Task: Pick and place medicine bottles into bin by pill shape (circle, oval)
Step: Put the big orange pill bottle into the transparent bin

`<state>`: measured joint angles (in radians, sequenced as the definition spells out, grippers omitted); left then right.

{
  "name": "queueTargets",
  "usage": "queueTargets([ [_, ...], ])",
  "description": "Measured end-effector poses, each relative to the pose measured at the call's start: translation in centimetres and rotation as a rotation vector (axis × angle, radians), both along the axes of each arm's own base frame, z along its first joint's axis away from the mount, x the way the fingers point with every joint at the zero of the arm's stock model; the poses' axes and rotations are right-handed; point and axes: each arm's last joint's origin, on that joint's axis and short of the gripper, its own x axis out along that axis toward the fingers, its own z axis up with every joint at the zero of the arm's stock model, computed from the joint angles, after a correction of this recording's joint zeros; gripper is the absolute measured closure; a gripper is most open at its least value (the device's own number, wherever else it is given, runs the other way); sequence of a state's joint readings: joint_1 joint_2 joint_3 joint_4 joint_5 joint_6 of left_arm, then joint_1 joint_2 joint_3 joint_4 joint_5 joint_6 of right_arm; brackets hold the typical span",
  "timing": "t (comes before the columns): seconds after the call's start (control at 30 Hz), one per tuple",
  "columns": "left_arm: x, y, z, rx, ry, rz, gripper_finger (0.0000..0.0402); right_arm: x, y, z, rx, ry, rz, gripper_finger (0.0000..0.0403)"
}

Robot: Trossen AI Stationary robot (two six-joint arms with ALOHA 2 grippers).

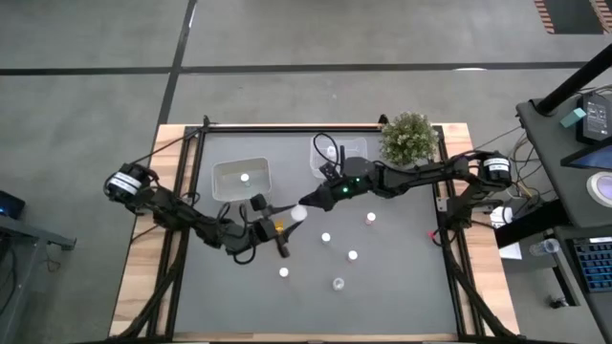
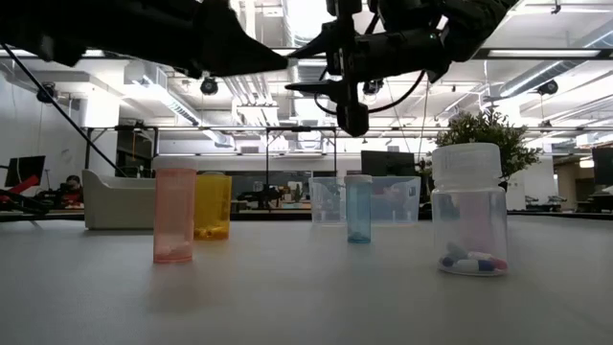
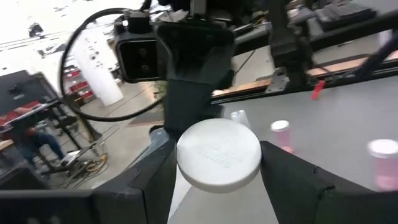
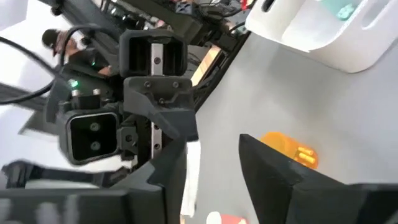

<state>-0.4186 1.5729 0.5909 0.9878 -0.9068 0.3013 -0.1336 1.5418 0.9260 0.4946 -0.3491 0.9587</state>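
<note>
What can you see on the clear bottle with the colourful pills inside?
The bottle is a see-through plastic cylinder, closed with a wide, pale cap. A few red, blue and white capsules lie at its bottom, and the rest looks empty. It stands upright on the grey table, to the right of a small blue bottle. Only the table touches it.
</note>
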Motion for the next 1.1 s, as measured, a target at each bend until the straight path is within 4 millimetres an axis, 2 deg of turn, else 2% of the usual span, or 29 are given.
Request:
queueTargets([
  [0.17, -1.5, -0.9, -0.8, -0.1, 0.017, -0.043, 0.0206, -0.8, -0.4, 1.0, -0.067, 0.002, 0.016, 0.0236],
  [0.5, -4.2, -0.8, -3.0, -0.354, 0.255, -0.02, 0.0206, -2.1, -0.4, 2.3, -0.222, 0.011, 0.017, 0.0231],
  [0.9, -4.1, -0.9, -4.4, -0.349, 0.304, 0.0, 0.0206, -2.1, -0.5, 2.2, -0.263, 0.012, 0.013, 0.0231],
  [1.1, -4.7, -0.5, -5.2, -0.359, 0.314, 0.022, 0.0206, -2.1, -0.5, 2.2, -0.273, 0.01, 0.015, 0.023],
])
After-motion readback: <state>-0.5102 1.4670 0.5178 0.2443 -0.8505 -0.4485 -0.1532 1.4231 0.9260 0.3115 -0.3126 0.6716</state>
